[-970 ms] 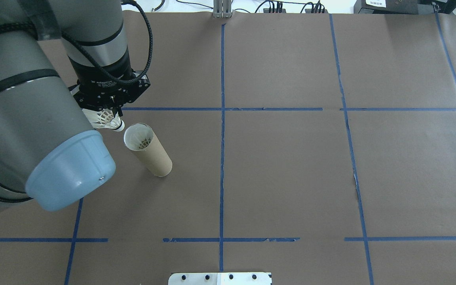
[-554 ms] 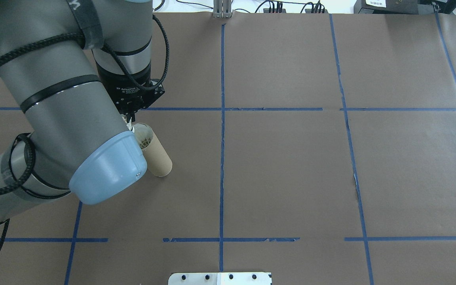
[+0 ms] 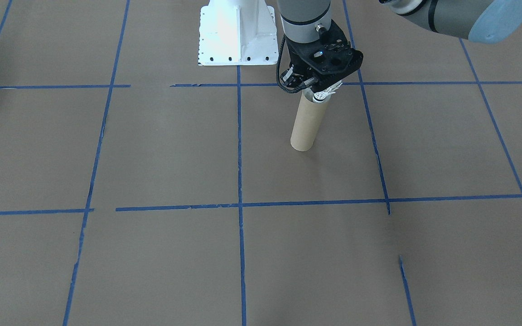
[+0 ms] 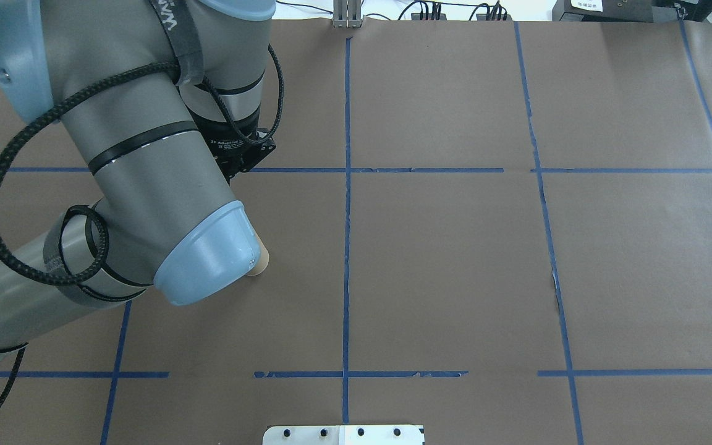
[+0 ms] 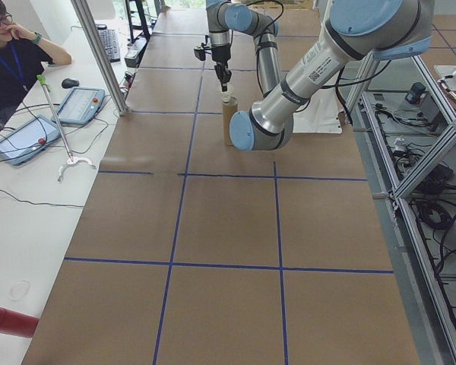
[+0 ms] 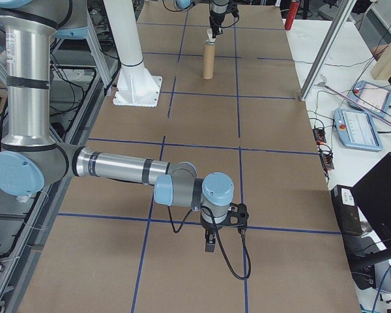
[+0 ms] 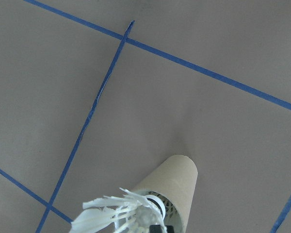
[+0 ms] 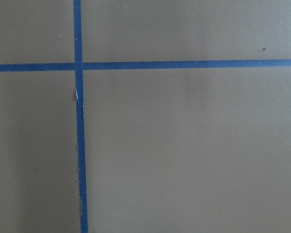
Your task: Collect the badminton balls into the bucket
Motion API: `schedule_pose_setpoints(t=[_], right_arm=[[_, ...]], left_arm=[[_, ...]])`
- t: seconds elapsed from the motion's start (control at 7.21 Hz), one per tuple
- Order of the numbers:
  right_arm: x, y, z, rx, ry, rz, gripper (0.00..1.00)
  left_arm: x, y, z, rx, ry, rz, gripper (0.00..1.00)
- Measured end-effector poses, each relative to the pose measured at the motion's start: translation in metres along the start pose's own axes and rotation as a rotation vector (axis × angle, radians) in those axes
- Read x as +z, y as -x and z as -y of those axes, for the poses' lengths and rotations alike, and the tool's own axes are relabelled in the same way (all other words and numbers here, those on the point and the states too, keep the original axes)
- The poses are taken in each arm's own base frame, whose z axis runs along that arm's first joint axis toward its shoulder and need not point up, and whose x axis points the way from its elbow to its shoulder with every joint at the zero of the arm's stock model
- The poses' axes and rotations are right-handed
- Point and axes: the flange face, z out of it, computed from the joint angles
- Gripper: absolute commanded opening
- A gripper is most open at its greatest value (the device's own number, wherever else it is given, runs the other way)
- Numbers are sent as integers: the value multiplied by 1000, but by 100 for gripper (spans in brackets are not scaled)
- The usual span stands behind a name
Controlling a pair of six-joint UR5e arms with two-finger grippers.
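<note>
Shuttlecock (image 7: 117, 217): white frayed feathers, clamped in left gripper (image 3: 322, 93) fingers directly over mouth of upright brown cardboard tube (image 3: 305, 122), whitish inside, on counter (image 3: 161, 149); right gripper (image 6: 210, 242) at six o'clock, finger state indeterminable.

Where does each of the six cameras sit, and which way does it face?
Front-facing: across the table, looking steeply down at the tube; left claw and white base shown.
Overhead: behind the robot, looking down; left arm hides most of the tube.
Exterior left: table end, near left arm.
Exterior right: opposite end, right claw near.
Left wrist: looks down on the shuttlecock at the tube's mouth.
Right wrist: bare table only.
Both side views share the tube.
</note>
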Motion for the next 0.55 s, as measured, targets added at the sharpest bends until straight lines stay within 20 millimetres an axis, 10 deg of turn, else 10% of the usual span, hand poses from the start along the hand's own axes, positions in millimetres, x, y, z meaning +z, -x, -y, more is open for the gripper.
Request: schedule_pose_setpoints(t=[0.14, 0.55], right_arm=[[0, 0, 0, 0, 0, 0, 100], [0, 0, 0, 0, 0, -1, 100]], left_arm=[[2, 0, 1, 3, -2, 3, 100], [14, 7, 7, 15, -33, 12, 100]])
